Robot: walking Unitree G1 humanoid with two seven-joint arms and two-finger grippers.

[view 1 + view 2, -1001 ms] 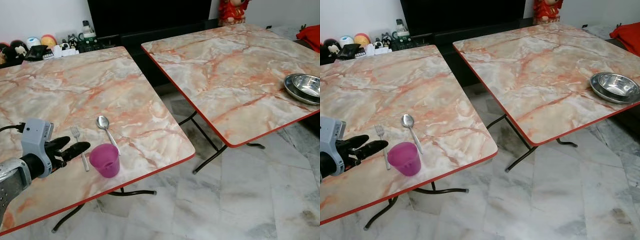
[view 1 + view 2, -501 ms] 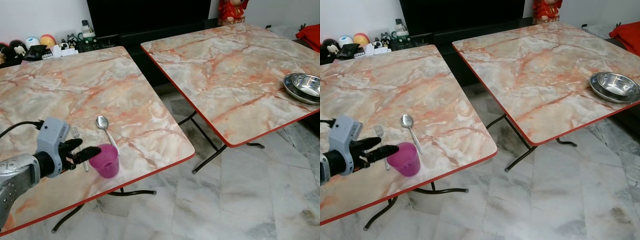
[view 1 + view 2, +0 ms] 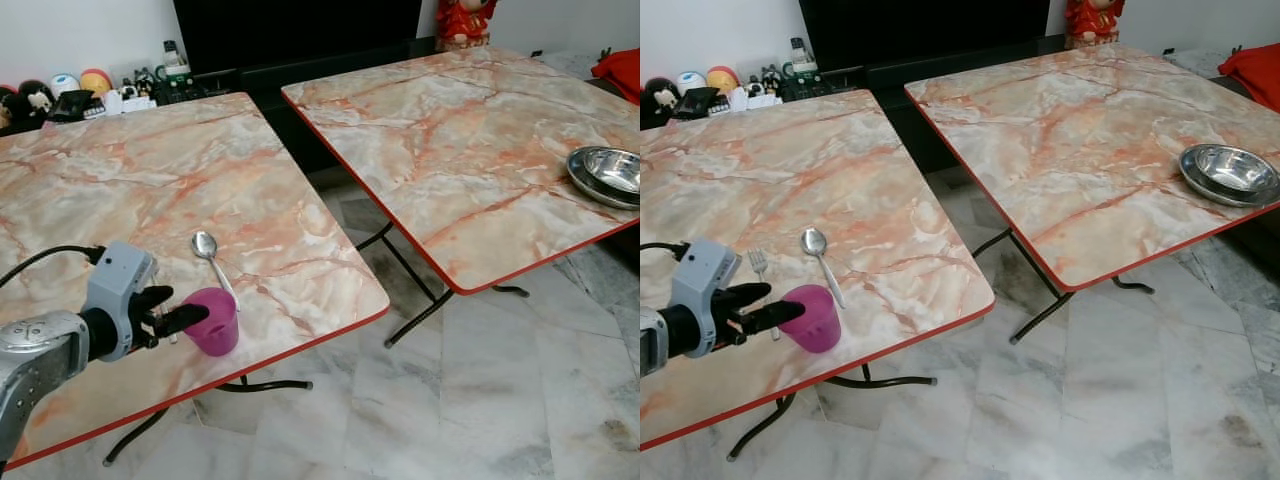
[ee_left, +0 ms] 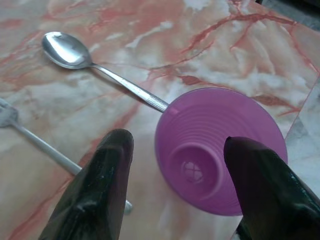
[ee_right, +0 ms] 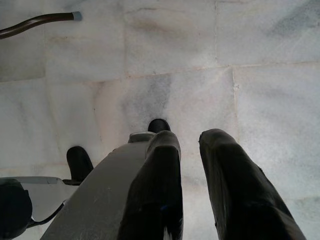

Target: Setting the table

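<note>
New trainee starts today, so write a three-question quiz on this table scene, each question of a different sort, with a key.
1. True or false: the left gripper has shut on the purple cup.
2. Which lies nearer the cup: A) the spoon B) the steel bowl?
3. Fill in: the right gripper hangs over the marble ____.

Key
1. False. The black fingers stand open, one outside the rim and one over the mouth of the cup, not touching it.
2. A. The spoon's handle reaches the cup's rim; the bowl sits on the other table.
3. Floor.
</note>
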